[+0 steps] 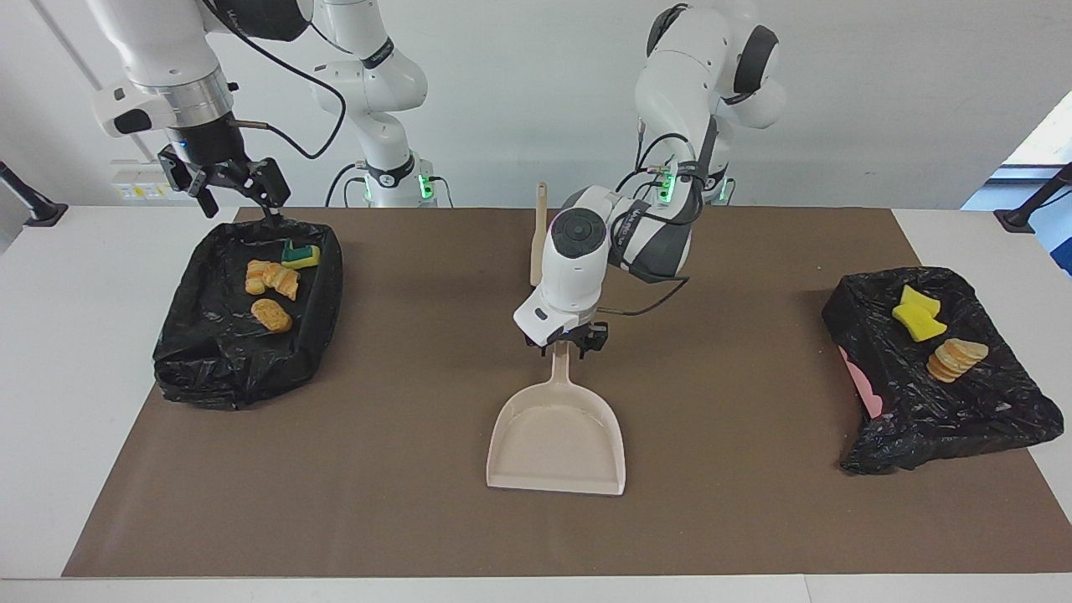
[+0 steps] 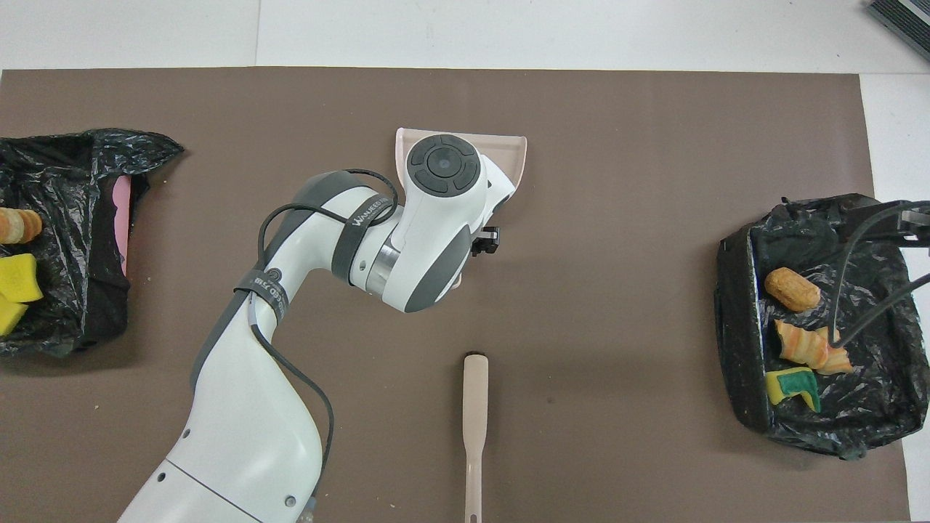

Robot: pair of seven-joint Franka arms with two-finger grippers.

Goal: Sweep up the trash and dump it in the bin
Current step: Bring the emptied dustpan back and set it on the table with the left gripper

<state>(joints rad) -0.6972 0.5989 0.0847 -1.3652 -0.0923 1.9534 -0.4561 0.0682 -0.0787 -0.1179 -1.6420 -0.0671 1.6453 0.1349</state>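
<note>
Brown matting point(image 1: 377, 469) covered the surface, and the clock here is read from the robots' seat, with twelve pointing away from them. At the middle lay the beige dustpan point(image 1: 557, 444), flat on the mat, its mouth toward twelve and its handle toward six. The left gripper point(image 1: 563, 343) sat over the handle's tip with its fingers apart on either side of it, gripping nothing. At six o'clock from the dustpan lay the brush point(image 2: 474, 428), well apart from it.

The trash was all in two black-bagged bins. In the bin at three o'clock point(image 1: 209, 368) lay orange-brown pastry lumps point(image 1: 272, 293) and a green-backed sponge point(image 1: 300, 254). In the bin at nine o'clock point(image 1: 963, 419) lay yellow sponge chunks point(image 1: 917, 314) beside a striped pastry piece point(image 1: 955, 360).

The right gripper point(image 1: 230, 180) waited over the three-o'clock bin, fingers apart and empty.
</note>
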